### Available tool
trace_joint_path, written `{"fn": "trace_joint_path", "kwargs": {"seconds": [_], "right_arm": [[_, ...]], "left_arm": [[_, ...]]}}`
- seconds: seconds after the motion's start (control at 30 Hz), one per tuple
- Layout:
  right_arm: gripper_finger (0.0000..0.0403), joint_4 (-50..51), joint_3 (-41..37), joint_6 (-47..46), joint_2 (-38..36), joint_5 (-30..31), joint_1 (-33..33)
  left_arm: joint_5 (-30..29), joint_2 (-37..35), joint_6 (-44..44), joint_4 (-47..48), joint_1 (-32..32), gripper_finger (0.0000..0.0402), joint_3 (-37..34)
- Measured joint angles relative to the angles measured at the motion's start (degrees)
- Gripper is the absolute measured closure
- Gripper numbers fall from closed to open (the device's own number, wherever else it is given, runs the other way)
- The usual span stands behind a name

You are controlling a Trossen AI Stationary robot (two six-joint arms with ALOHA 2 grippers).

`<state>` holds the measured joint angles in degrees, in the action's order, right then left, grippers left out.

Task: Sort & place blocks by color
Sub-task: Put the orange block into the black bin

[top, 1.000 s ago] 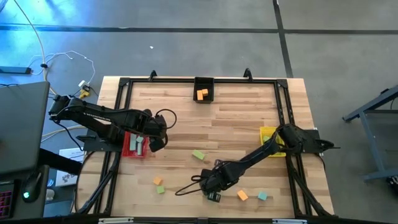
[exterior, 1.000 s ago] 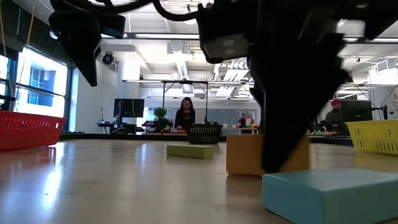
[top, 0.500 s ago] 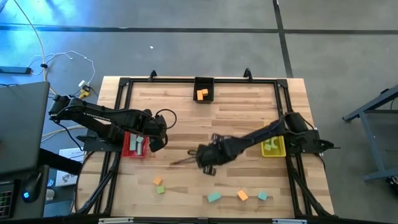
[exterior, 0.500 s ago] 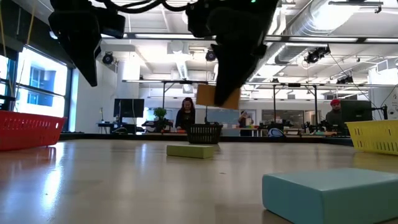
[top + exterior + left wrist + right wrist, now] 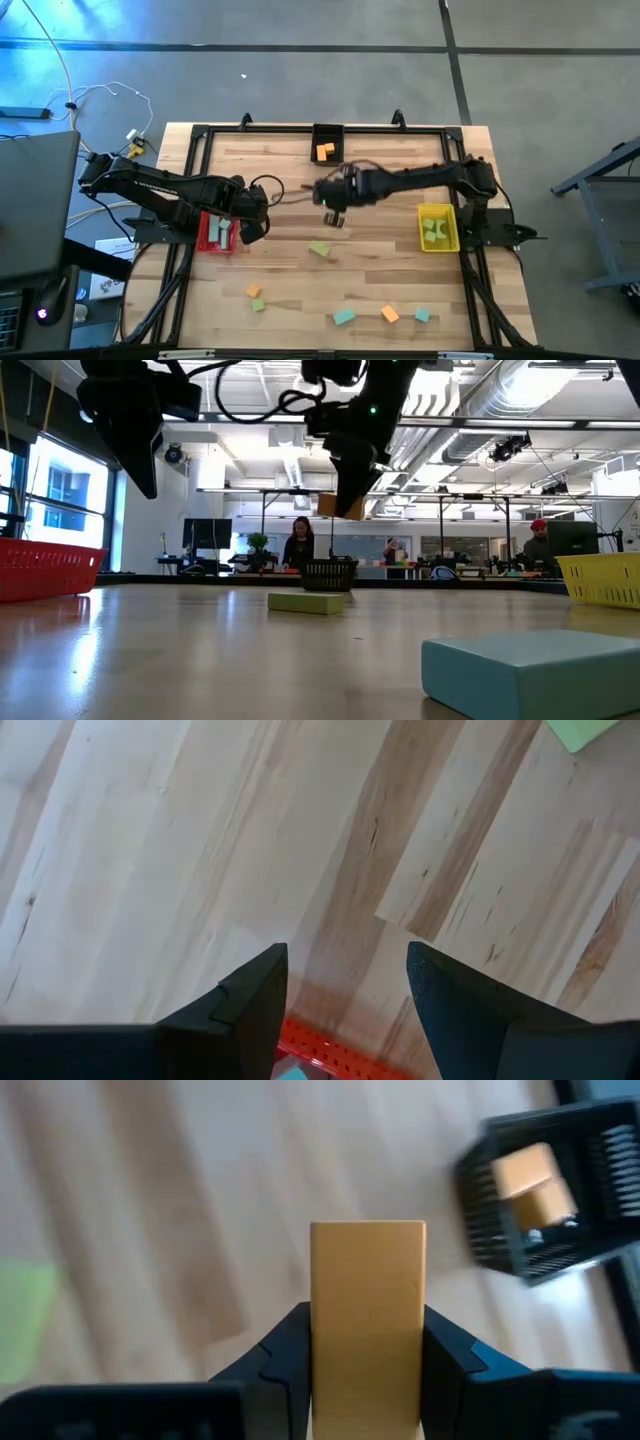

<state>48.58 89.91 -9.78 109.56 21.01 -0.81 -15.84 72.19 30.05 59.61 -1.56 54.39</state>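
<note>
From above, the right gripper [image 5: 333, 206] is seen over the middle of the wooden worktop [image 5: 380, 285], a short way in from the black bin [image 5: 327, 144] at the far edge, which holds two orange blocks [image 5: 325, 152]. The left gripper [image 5: 256, 212] hangs by the red bin [image 5: 216, 232] at the left edge, where teal blocks [image 5: 221, 231] lie. The yellow bin [image 5: 437, 227] at the right edge holds yellow-green blocks [image 5: 433, 230]. Loose on the worktop are found a yellow-green block [image 5: 319, 249] near the centre, a small orange and green pair [image 5: 256, 297] towards the near left, and a teal block [image 5: 343, 317], an orange one [image 5: 390, 314] and another teal one [image 5: 422, 316] in a row along the near edge. At table height, the right gripper is seen raised clear of the surface with an orange block [image 5: 350, 508] held between its fingers; a person [image 5: 299, 544] is visible in the room behind. From the left wrist, the fingers [image 5: 246, 1000] are shown spread apart with nothing between them, above bare wood and the red bin's rim. From the right wrist, the fingers [image 5: 285, 1348] are shown clamped on both sides of the upright orange block, with the black bin ahead.
</note>
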Motion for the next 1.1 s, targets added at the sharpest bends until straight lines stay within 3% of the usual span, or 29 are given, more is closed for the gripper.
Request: {"fn": "trace_joint_path", "kwargs": {"seconds": [0.5,0.83,1.1], "right_arm": [[0.0301,-14.38,0.02,14.84,-0.66,-0.32,-18.96],[0.0301,-26.75,0.02,15.37,1.51,-11.35,-26.6],[0.0301,-28.02,0.02,18.02,6.04,-14.03,-28.75]], "left_arm": [[-0.27,0.0,-9.13,-5.34,0.02,0.021,0.0],[-0.26,0.02,-12.7,-8.7,0.02,0.021,0.0],[0.02,0.0,-12.7,-9.04,0.02,0.021,0.0]]}}
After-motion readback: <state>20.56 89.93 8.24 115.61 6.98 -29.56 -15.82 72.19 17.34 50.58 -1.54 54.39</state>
